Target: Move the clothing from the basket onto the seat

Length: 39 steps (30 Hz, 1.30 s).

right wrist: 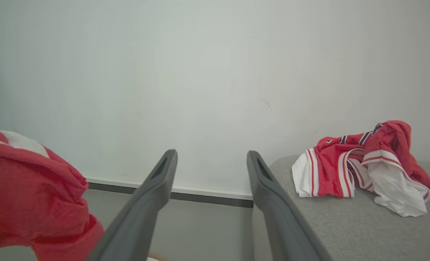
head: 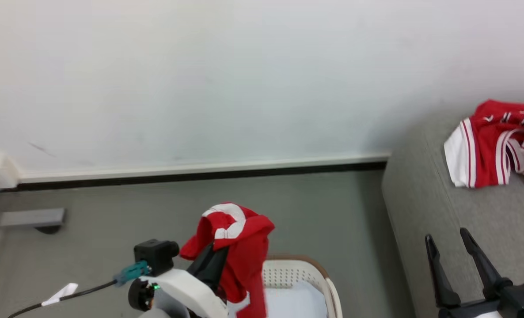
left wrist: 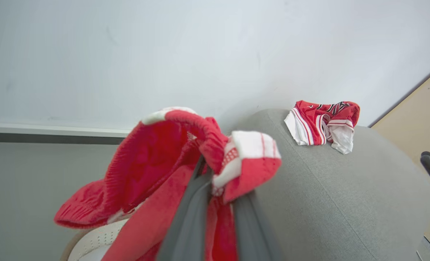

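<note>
My left gripper (head: 213, 258) is shut on a red garment (head: 237, 247) with a white band, held up above the white perforated basket (head: 297, 274). In the left wrist view the garment (left wrist: 171, 170) drapes over the closed gripper (left wrist: 215, 181). A second piece of red-and-white clothing (head: 494, 148) lies crumpled on the grey seat (head: 421, 207) at the right, also seen as the striped bundle (right wrist: 363, 165) on the seat (right wrist: 345, 224). My right gripper (head: 447, 240) stands open over the seat's near corner, with nothing between its fingers (right wrist: 153, 192).
A pale wall with a white and black skirting board (head: 200, 172) runs behind grey floor (head: 112, 221). A grey metal foot (head: 32, 218) sits at the far left. A tan panel (left wrist: 418, 119) stands beyond the seat.
</note>
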Tool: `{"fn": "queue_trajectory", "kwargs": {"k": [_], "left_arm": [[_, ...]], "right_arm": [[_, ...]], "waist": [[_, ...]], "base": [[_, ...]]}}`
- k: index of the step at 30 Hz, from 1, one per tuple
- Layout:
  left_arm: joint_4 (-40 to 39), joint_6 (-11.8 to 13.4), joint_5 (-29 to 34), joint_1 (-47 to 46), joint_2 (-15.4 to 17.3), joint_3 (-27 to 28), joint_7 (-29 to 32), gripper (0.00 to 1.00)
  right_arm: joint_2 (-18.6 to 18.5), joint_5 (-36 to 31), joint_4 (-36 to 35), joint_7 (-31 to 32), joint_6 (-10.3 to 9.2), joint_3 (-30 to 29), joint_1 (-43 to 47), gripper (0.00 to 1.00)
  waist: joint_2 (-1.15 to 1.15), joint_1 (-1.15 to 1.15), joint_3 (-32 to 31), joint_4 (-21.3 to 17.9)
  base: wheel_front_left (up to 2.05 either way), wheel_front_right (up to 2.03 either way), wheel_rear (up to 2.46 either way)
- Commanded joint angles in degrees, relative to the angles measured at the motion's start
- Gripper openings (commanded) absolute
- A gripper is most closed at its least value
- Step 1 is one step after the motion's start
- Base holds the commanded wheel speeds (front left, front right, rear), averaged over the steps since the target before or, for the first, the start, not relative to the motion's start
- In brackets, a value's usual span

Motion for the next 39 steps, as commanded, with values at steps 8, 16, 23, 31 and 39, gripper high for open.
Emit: {"fn": "queue_trajectory", "kwargs": {"k": [8, 16, 23, 31, 39], "left_arm": [[-9.33, 4.31, 3.47, 4.69, 3.51, 3.63, -0.4, 0.0], [-13.81, 6.55, 4.38, 7.8, 6.01, 5.08, -0.31, 0.0], [-15.87, 7.34, 4.18, 8.58, 7.17, 5.03, 0.67, 0.0], [-17.33, 7.88, 3.92, 8.68, 7.88, 5.17, 1.25, 0.0], [-23.18, 7.04, 3.74, 7.24, 8.83, 4.56, 3.0, 0.0]], "right_arm": [[-1.06, 0.92, 0.31, 0.0, -0.13, -0.13, 3.2, 1.0], [-1.15, 2.29, 1.1, 0.0, -0.14, 0.79, 3.95, 1.0], [-0.84, 3.43, 1.71, 0.0, -0.13, 2.38, 3.5, 1.0], [-1.34, 3.82, 1.86, 0.0, -0.13, 3.78, 2.67, 1.0], [-6.12, 5.84, -0.76, 0.0, -0.14, 12.32, -0.77, 1.0]], "waist": [[0.0, 0.02, -6.17, 6.34], [0.0, 0.02, -9.22, 10.18], [0.0, 0.02, -9.65, 12.2], [0.0, 0.02, -9.58, 12.65], [0.0, 0.02, -9.26, 11.52]], "base": [[0.0, 0.0, 0.0], [0.0, 0.0, 0.0], [0.0, 0.0, 0.0], [0.0, 0.0, 0.0], [0.0, 0.0, 0.0]]}}
